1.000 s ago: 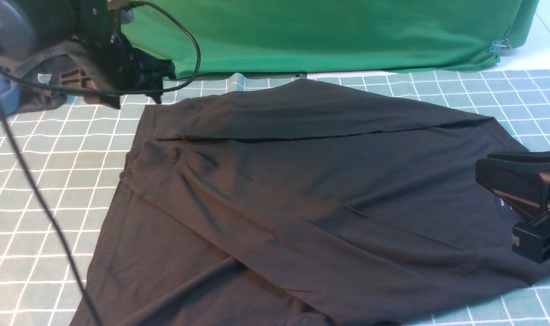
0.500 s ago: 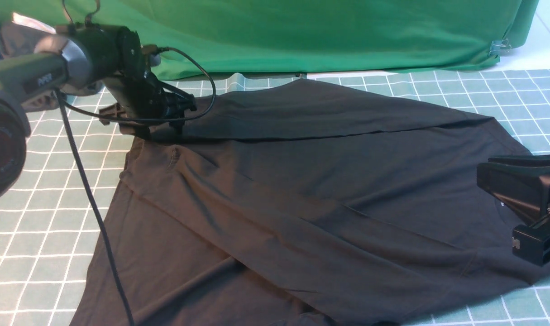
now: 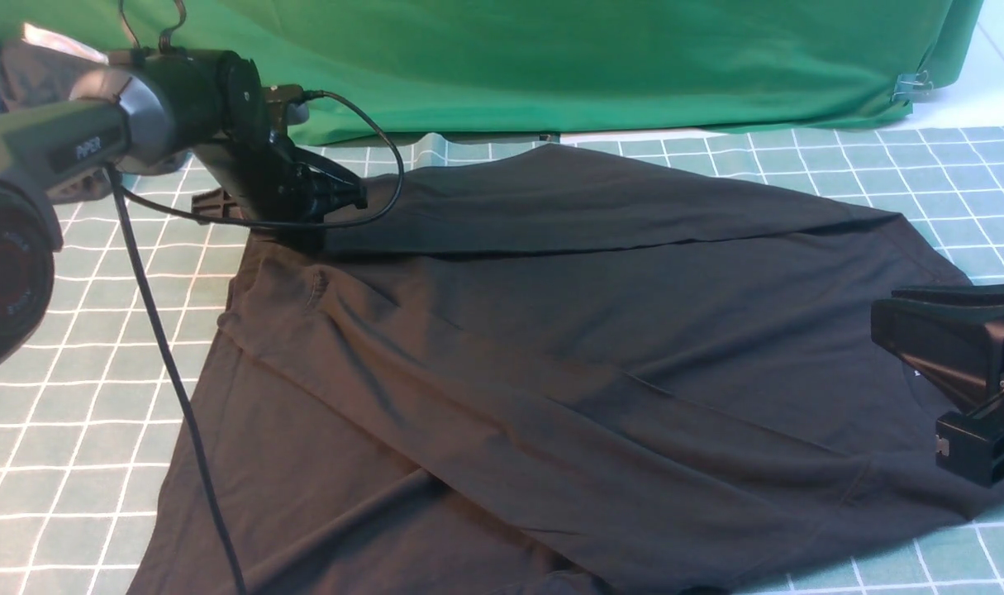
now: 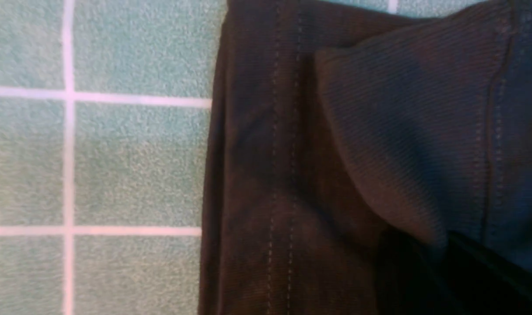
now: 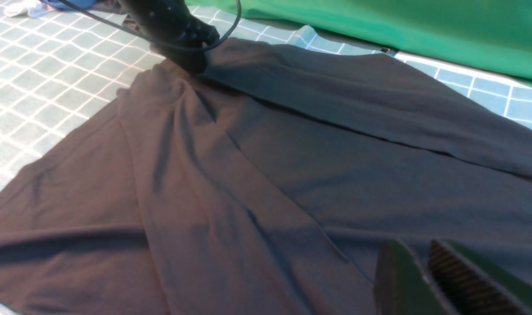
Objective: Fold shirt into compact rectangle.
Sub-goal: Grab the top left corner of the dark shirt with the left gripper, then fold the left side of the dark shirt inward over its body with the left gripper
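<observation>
A green checked mat [image 3: 72,347] covers the table, with a green backdrop cloth [image 3: 592,58] hanging behind it. The black shirt [image 3: 551,347] lies spread across the mat's middle, its far edge folded over. The left gripper [image 3: 297,238] is pressed down and closed on the shirt's far-left corner. The right gripper [image 5: 423,256] hovers over the shirt's right edge, jaws nearly together and holding nothing.

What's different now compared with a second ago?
The left gripper came down from above the far-left corner of the table onto the shirt. It now sits on the far-left corner of the folded flap, and its jaws have closed, apparently pinching the hem. The right gripper stayed put over the shirt's right side, and the shirt lies as it did.
</observation>
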Available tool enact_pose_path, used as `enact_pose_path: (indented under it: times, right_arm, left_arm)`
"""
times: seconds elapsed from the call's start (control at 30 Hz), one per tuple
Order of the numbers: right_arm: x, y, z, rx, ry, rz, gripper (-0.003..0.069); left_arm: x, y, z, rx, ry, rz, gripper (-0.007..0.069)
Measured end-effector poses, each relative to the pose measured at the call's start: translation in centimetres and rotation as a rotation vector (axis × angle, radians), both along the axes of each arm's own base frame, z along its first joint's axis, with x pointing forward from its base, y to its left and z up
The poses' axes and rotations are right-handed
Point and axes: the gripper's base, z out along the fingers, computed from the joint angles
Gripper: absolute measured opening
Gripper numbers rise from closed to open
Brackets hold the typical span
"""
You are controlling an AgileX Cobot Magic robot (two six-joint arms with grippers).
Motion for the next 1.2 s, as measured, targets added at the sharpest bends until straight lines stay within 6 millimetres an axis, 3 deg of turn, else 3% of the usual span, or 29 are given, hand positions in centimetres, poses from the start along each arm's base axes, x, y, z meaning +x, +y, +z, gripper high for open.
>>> enact_pose_path:
  times: [0.5, 0.7, 0.73, 0.83, 1.0, 1.13, 1.2]
  right_arm:
    - [0.0, 0.0, 0.0, -0.001, 0.001, 0.000, 0.0093]
    - [0.4, -0.4, 0.1, -0.046, -0.050, -0.016, 0.0093]
    - [0.4, -0.4, 0.1, -0.046, -0.050, -0.016, 0.0093]
    - [0.9, -1.3, 0.2, -0.070, -0.072, -0.071, 0.0079]
    - [1.8, -2.8, 0.2, -0.080, -0.074, -0.177, 0.0022]
    - [2.2, -3.9, 0.2, -0.084, -0.072, -0.250, 0.0019]
    - [2.4, -4.5, 0.2, -0.086, -0.073, -0.285, 0.0019]
  left_arm:
    - [-1.7, -0.1, 6.5, -0.017, -0.058, -0.043, 0.0021]
    - [-4.4, -0.2, 11.3, -0.040, -0.032, -0.063, 0.0021]
    - [-4.4, -0.2, 11.2, -0.040, -0.030, -0.063, 0.0021]
    - [-6.7, -0.2, 13.6, -0.053, -0.022, -0.067, 0.0021]
    - [-10.3, -0.1, 14.2, -0.067, -0.008, -0.063, 0.0021]
    - [-13.5, -0.2, 13.0, -0.085, 0.050, -0.058, 0.0021]
    - [-16.1, -0.5, 11.6, -0.089, 0.093, -0.059, 0.0021]
